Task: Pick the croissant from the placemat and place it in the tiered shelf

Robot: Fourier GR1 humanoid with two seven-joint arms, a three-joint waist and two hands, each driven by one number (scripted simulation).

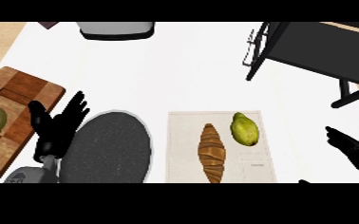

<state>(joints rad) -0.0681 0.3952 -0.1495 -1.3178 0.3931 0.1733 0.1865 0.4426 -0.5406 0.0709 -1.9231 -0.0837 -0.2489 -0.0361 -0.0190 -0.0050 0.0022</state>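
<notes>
The croissant [212, 153] is found lying on the placemat [184, 137], just beside a green fruit [244, 129]. The tiered shelf [308, 47] is noted at upper right. The left hand [54, 126] is seen with fingers spread open at the left rim of a grey plate [105, 147]. The right hand [345, 146] is recorded with fingers extended, nothing held.

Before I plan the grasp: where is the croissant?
In the head view, the croissant lies on the placemat, lower centre, just left of the green fruit and right of the grey plate.
</notes>
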